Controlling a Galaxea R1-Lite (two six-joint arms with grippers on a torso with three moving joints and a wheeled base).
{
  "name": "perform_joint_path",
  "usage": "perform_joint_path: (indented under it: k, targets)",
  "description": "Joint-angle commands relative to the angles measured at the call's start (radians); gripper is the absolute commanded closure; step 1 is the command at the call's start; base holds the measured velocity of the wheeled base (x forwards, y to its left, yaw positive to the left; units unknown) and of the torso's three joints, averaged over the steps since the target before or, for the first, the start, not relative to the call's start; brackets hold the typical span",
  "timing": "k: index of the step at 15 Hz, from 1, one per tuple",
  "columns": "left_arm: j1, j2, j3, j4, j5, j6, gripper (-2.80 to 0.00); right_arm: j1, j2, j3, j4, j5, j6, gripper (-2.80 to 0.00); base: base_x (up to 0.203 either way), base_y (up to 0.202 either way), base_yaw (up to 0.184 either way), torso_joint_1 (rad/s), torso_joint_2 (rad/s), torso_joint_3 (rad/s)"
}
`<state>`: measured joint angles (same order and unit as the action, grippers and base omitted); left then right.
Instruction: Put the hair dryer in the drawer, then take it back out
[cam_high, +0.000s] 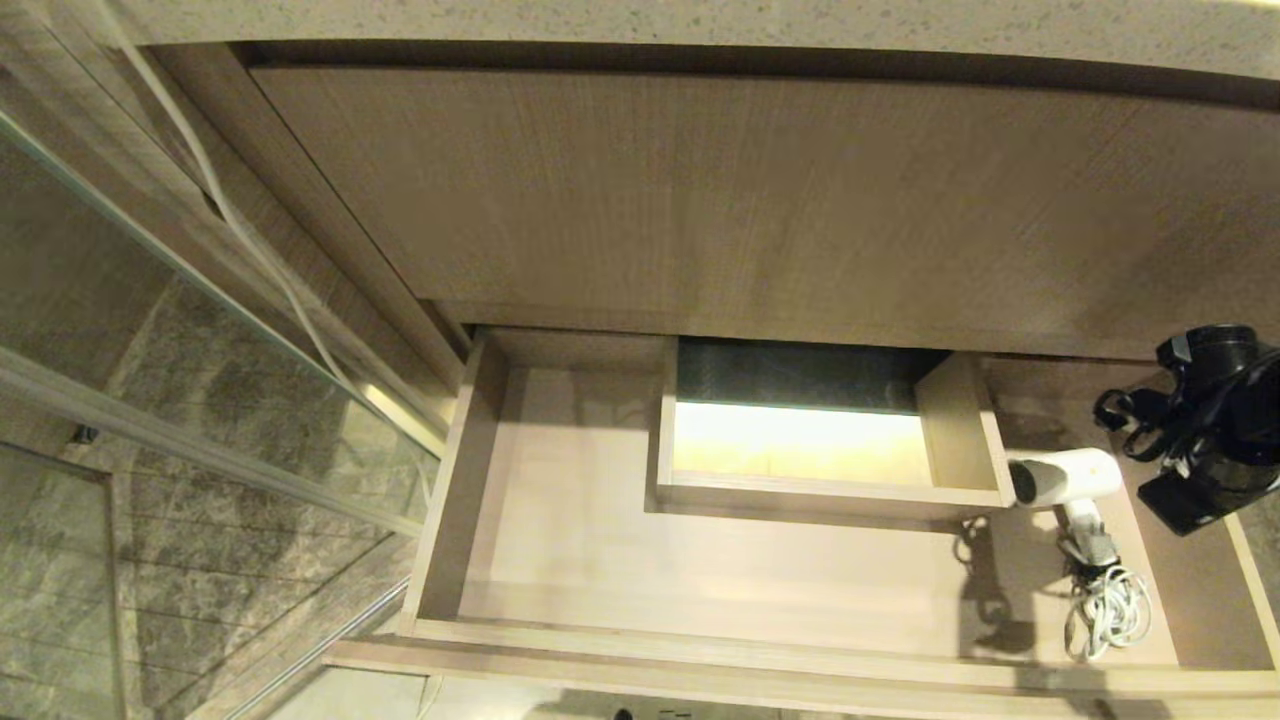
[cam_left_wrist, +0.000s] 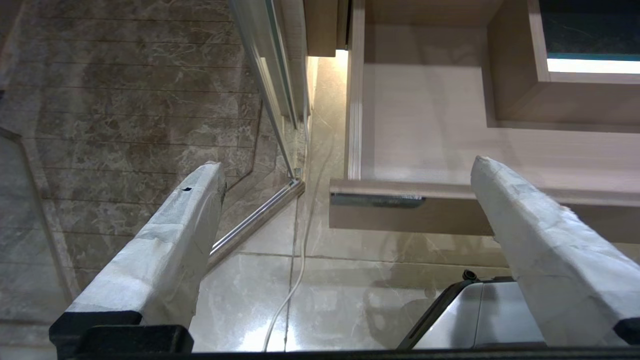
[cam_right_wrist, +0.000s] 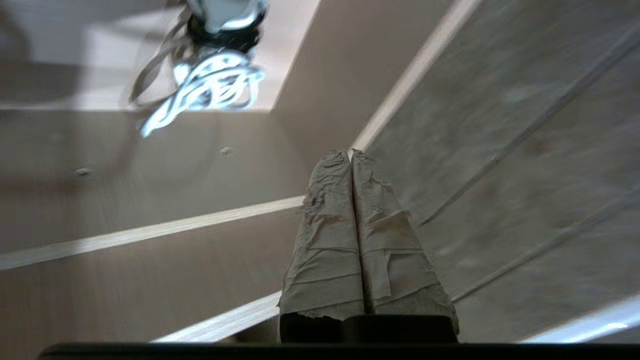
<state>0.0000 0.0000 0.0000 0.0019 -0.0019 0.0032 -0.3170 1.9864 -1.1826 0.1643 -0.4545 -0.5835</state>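
Observation:
The drawer (cam_high: 560, 540) stands pulled out, its pale inside showing. Against its right side lies the small white hair dryer (cam_high: 1065, 478), dark grille toward the boxed cut-out, with its bundled cord (cam_high: 1105, 605) nearer the drawer front. My right arm (cam_high: 1210, 430) hangs over the drawer's right edge, just right of the dryer. In the right wrist view my right gripper (cam_right_wrist: 351, 152) is shut and empty, near the drawer's corner, with the cord (cam_right_wrist: 210, 85) and the dryer's handle (cam_right_wrist: 220, 15) a short way off. My left gripper (cam_left_wrist: 347, 165) is open and empty, over the floor by the drawer's (cam_left_wrist: 425, 125) front left corner.
A tall wood-grain panel (cam_high: 750, 190) rises behind the drawer under a stone counter edge (cam_high: 700, 20). The boxed cut-out (cam_high: 800, 440) fills the drawer's back middle. A glass shower door (cam_high: 150, 300) stands on the left. A white cable (cam_left_wrist: 295, 280) runs along the floor, and my base (cam_left_wrist: 480, 315) shows below.

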Motion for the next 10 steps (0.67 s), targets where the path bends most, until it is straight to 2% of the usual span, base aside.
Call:
perform_joint_path:
  k: [1, 4, 10]
  targets:
    - [0.0, 0.0, 0.0, 0.001, 0.0, 0.0, -2.8, -0.025, 0.058, -0.031, 0.033, 0.0, 0.012, 0.0, 0.0, 0.0, 0.0, 0.0, 0.0, 0.0]
    - [0.0, 0.0, 0.0, 0.0, 0.0, 0.0, -2.8, -0.072, 0.113, -0.043, 0.062, 0.027, 0.017, 0.0, 0.0, 0.0, 0.0, 0.0, 0.0, 0.0]
    - [0.0, 0.0, 0.0, 0.0, 0.0, 0.0, -2.8, -0.106, 0.247, -0.088, 0.048, 0.241, 0.012, 0.0, 0.0, 0.0, 0.0, 0.0, 0.0, 0.0]
